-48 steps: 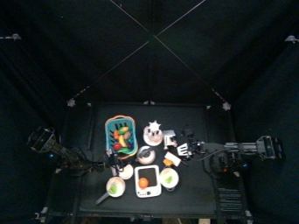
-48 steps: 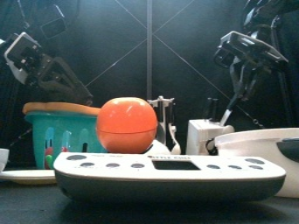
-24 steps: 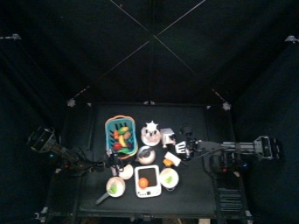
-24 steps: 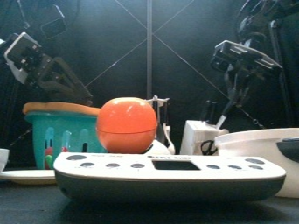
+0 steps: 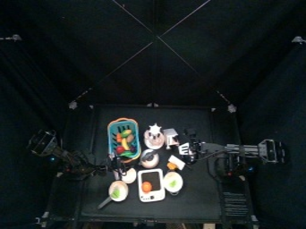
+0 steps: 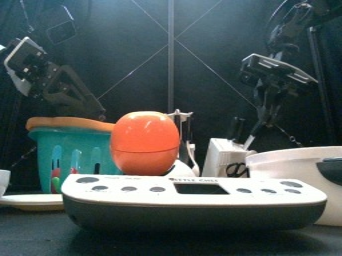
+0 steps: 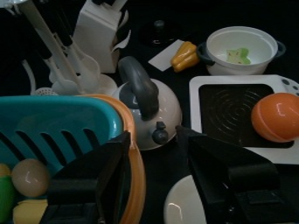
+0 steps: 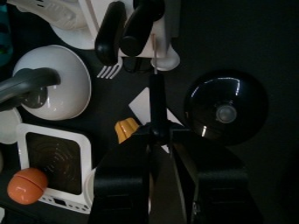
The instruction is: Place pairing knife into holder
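Crowded worktop (image 5: 89, 192): right hand (image 8: 156, 140) clamped on paring knife (image 8: 153, 109); blade may clip holder (image 8: 149, 26) handles if misaligned.

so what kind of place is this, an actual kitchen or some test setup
Most likely a robot test pen, not a real kitchen: black curtains enclose a small black table crowded with kitchen props, such as a teal basket, a kettle and a white cooktop carrying an orange ball.
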Tool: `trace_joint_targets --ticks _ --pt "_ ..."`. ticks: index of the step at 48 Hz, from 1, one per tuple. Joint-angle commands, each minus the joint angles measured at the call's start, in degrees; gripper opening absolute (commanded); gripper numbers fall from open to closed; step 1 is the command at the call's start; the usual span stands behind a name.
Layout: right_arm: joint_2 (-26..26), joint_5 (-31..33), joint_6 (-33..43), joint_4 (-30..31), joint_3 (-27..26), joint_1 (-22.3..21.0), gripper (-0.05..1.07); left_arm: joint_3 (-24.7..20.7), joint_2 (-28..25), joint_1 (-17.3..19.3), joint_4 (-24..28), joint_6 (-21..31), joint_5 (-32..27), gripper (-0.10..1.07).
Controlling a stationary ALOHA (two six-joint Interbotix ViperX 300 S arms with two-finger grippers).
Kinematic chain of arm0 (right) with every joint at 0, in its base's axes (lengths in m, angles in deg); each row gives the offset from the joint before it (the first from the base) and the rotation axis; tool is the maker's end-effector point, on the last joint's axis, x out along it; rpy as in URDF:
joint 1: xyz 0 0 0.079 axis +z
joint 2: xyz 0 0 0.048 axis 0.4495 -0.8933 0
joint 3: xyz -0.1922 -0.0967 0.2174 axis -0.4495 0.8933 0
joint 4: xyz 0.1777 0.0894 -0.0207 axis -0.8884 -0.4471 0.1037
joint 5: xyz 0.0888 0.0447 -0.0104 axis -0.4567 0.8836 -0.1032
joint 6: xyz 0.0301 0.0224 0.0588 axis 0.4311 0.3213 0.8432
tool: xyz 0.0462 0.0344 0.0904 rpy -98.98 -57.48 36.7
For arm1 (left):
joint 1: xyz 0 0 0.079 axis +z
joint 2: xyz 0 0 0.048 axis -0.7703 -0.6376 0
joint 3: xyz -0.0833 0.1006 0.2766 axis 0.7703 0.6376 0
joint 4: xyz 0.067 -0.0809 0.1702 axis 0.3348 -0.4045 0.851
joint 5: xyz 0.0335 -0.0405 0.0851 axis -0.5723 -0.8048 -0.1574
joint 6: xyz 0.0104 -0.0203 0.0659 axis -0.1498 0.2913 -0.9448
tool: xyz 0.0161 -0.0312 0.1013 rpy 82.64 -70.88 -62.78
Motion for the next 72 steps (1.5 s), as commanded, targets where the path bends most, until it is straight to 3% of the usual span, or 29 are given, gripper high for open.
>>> trace_joint_targets --ticks 1,14,33,51,72 --pt "-0.4 -1.1 -0.4 0.3 -1.1 -1.0 0.54 -0.5 0.5 0.1 0.1 -0.1 -0.2 0.84" --pt "0.1 -1.5 -0.4 1.0 -1.3 -1.1 0.54 -0.4 0.5 0.2 0.1 -0.1 -0.2 0.84" --pt "6.6 -1.8 0.1 4.1 -1.3 0.5 0.59 -0.4 0.5 0.1 -0.1 -0.1 -0.1 0.84" --pt "5.4 -9.8 0.0 6.6 -0.4 0.9 0.73 -0.5 0.5 0.1 -0.1 -0.1 -0.1 0.84" --pt "6.4 -11.3 0.1 6.5 1.2 2.0 0.74 -0.4 0.5 0.1 -0.3 -0.1 -0.2 0.84"
